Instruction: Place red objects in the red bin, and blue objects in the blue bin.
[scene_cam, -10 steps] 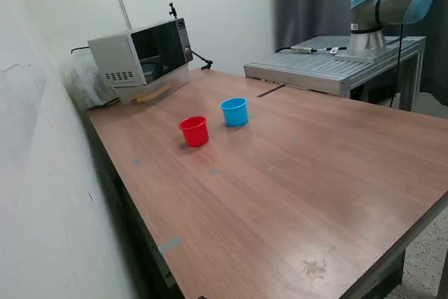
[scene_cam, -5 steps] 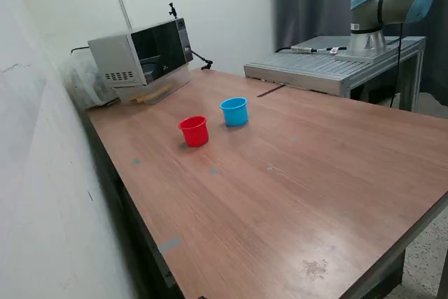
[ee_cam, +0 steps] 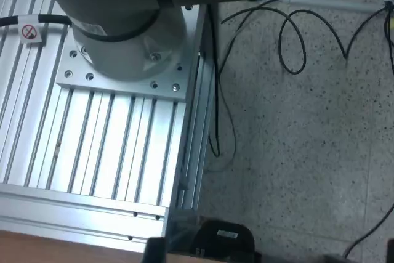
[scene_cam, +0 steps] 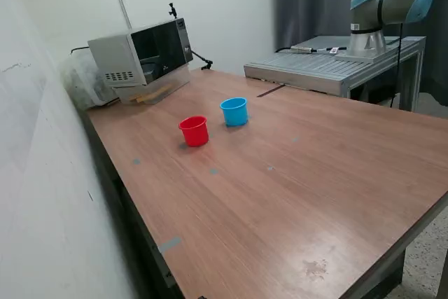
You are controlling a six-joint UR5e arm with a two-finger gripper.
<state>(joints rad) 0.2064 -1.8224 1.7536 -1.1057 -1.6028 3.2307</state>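
A small red cup (scene_cam: 194, 131) stands upright on the brown table (scene_cam: 294, 187), toward the exterior view's left. A small light blue cup (scene_cam: 234, 111) stands upright just beside it, a little farther back. No red cubes or dark blue cubes show in any view. Only the arm's base and lower joints (scene_cam: 381, 15) show at the back right of the exterior view; the gripper is out of frame except for its fingertips at the top edge. The wrist view looks down on the arm's base (ee_cam: 126, 41) and shows the fingertips at its bottom edge.
A microwave (scene_cam: 143, 54) stands at the table's back left corner by the wall. A ribbed aluminium stand (scene_cam: 329, 68) carries the arm behind the table; it also shows in the wrist view (ee_cam: 92, 146). Black cables (ee_cam: 289, 41) lie on the speckled floor.
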